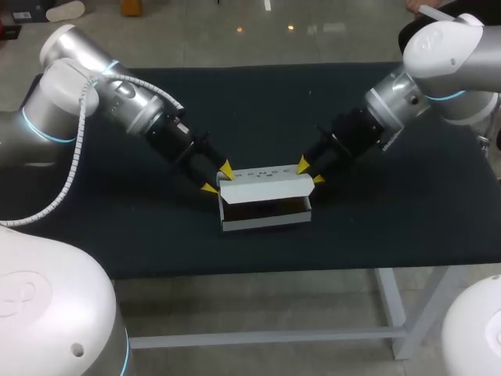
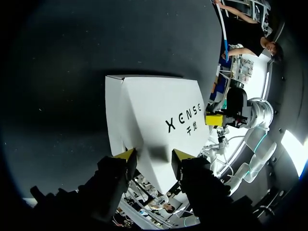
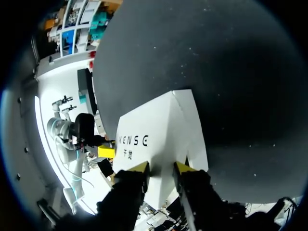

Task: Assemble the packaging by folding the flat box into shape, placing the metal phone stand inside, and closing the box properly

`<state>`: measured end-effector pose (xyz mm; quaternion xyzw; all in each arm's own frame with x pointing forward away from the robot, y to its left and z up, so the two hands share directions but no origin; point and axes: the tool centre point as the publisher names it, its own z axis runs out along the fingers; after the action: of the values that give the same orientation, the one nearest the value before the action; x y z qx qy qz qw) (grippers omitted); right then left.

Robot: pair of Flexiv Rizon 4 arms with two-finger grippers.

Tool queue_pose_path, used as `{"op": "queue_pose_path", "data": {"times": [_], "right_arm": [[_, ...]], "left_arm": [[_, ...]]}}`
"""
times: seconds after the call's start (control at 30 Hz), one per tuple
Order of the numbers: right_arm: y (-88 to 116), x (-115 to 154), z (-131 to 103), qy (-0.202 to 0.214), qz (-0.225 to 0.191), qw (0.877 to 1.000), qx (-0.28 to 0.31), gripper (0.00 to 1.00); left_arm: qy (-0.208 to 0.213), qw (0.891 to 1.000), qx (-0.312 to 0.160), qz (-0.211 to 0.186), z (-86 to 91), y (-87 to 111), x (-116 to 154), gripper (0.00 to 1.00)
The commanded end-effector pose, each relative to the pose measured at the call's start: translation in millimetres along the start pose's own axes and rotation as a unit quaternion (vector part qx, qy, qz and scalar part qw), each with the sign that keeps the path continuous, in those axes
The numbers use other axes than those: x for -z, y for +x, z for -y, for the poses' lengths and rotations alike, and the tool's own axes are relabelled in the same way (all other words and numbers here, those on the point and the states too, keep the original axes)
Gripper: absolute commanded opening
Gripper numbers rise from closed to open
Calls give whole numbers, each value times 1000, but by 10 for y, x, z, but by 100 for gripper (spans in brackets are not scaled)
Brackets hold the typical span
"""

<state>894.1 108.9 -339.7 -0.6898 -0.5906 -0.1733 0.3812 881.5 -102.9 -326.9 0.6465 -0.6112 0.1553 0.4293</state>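
Closing looks to be the step in hand. At the box [image 1: 266, 222] ends, left gripper [image 1: 218, 178] and right gripper [image 1: 310, 171] straddle its raised lid [image 1: 262, 186], fingers apart. Next, probably: fold it down squarely.

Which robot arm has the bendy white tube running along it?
The left arm, entering from the head view's left. A ribbed white cable loops along it; the right arm shows none.

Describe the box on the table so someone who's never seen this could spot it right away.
Start at the black table. Near its middle, between the left gripper and the right gripper, sits the box. It is the only white thing there, long and low, with its lid standing open and a dark inside.
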Motion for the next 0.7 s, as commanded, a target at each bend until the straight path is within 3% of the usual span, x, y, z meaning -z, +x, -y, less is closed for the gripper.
{"op": "queue_pose_path", "data": {"times": [0.03,0.1,0.33,0.7], "right_arm": [[25,-20,-9,3,0,1000,1,34],[25,-20,-9,3,0,1000,1,35],[25,-20,-9,3,0,1000,1,29],[67,1,-31,12,1,1000,-6,38]], "left_arm": [[-2,1000,0,1,9,35,-14,51],[-2,1000,0,1,9,35,-14,52],[-2,1000,0,1,9,35,-14,39],[-18,1000,10,-8,21,24,47,44]]}}
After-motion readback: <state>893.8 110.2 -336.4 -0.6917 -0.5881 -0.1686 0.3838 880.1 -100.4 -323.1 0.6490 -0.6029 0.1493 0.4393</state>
